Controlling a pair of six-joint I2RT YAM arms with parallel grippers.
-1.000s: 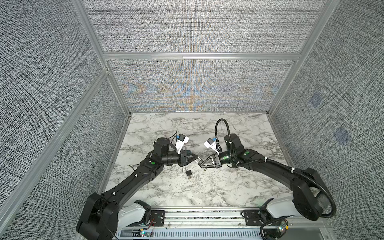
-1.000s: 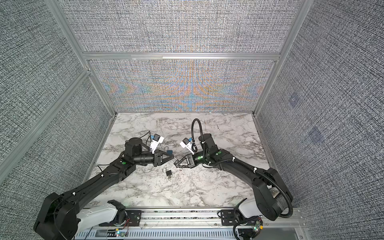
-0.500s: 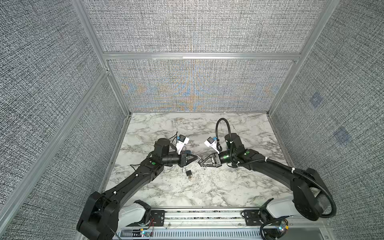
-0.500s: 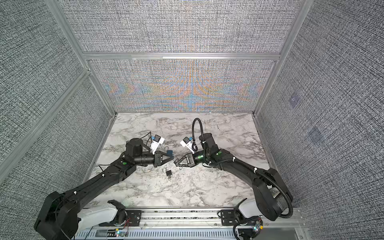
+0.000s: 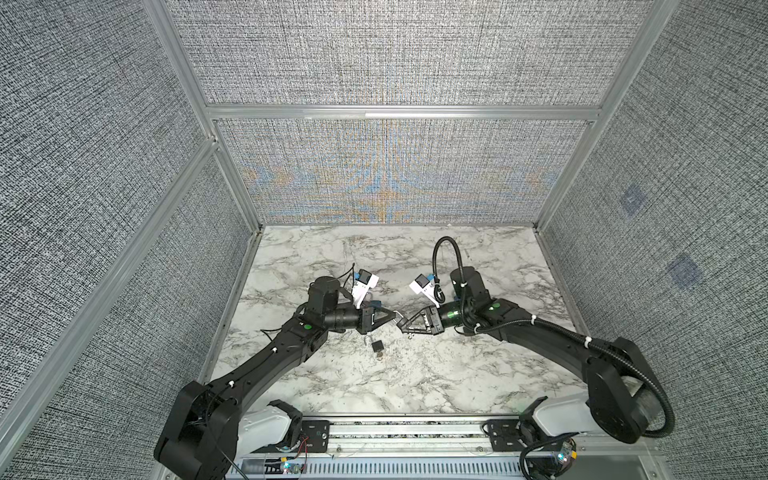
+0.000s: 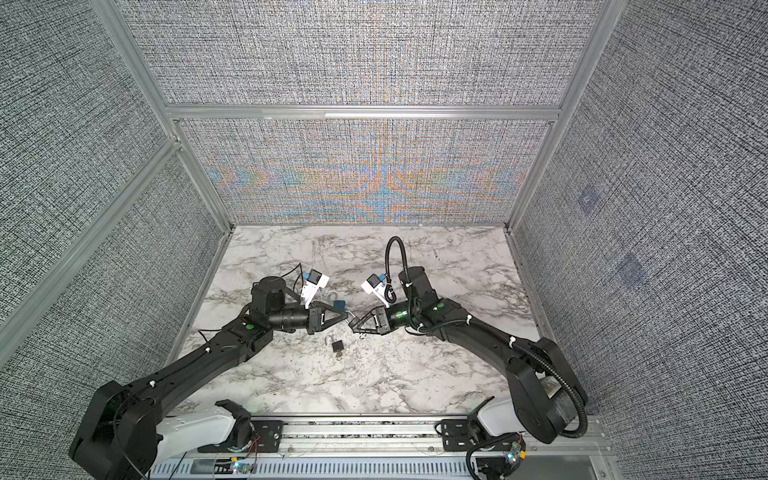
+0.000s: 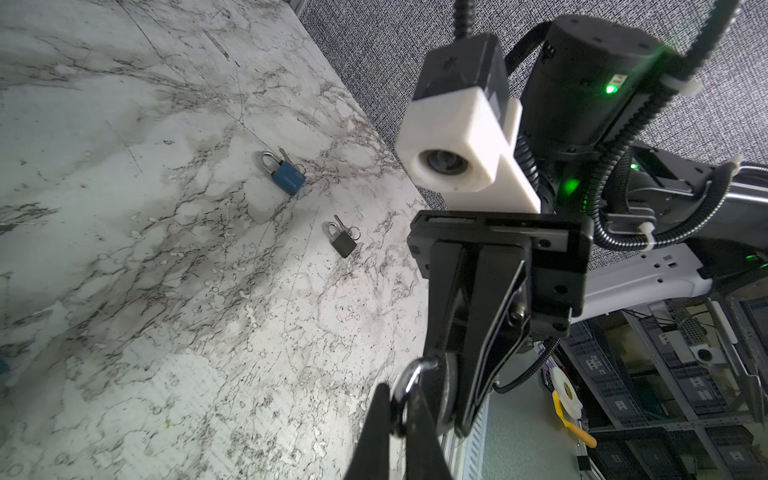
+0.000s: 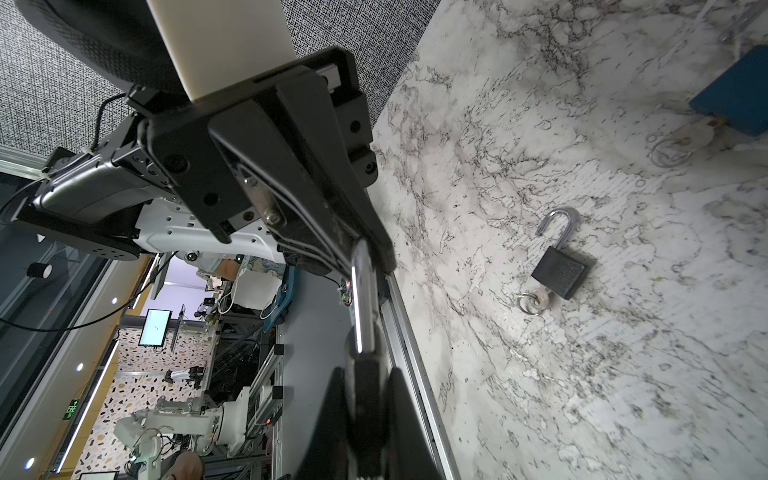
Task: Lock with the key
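The padlock [image 8: 360, 299] is held up over mid-table [image 5: 415, 374] between both claws. The right gripper [image 6: 356, 328] pinches what looks like its dark body, and the left gripper [image 6: 347, 317] is pressed together on its silver shackle [image 7: 411, 376]. Just nearer lies an open black padlock [image 5: 377, 345]. A blue padlock [image 6: 340, 304] lies just beyond the left fingers.

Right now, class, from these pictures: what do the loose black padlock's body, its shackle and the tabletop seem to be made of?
Black padlock body: matt, finely grained black, no shine; coated metal or plastic, cannot tell. Shackle: likely bare polished steel, by its bright silvery glint. Tabletop: white with grey veins, slight sheen; marble or a printed marble-look laminate.
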